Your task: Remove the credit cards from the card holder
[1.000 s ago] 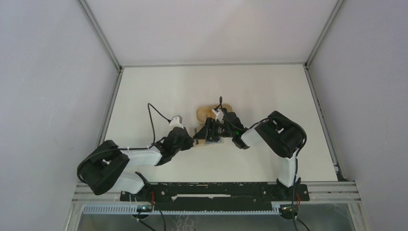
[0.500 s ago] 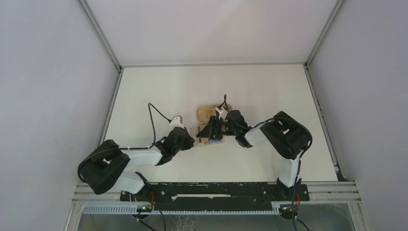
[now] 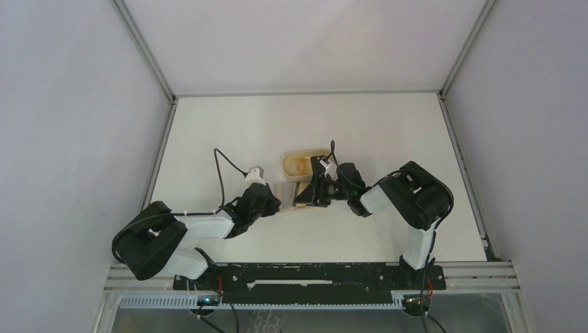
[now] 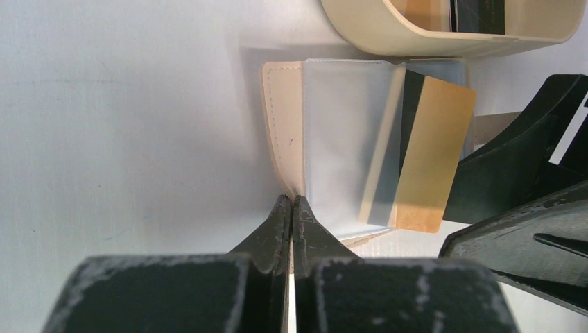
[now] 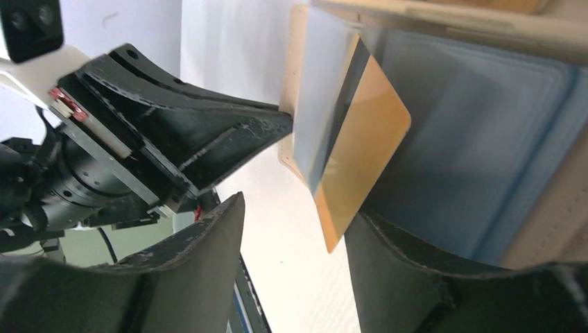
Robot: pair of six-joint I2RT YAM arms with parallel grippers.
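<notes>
The beige card holder lies open on the table, its clear sleeves facing up. A tan-brown card with a dark stripe sticks halfway out of one sleeve, as the right wrist view also shows. My left gripper is shut on the holder's left edge. My right gripper is open, with the card's free corner between its fingers, close to the right one. A dark card lies in the oval tray. In the top view both grippers, left and right, meet at the holder.
The oval tan tray stands just behind the card holder, touching or nearly touching it. The white table is walled on three sides by grey panels. The two arms reach in from the near edge and converge at the middle.
My right arm has drawn back to the right, and its gripper has shifted slightly right. The left arm has stayed in place.
</notes>
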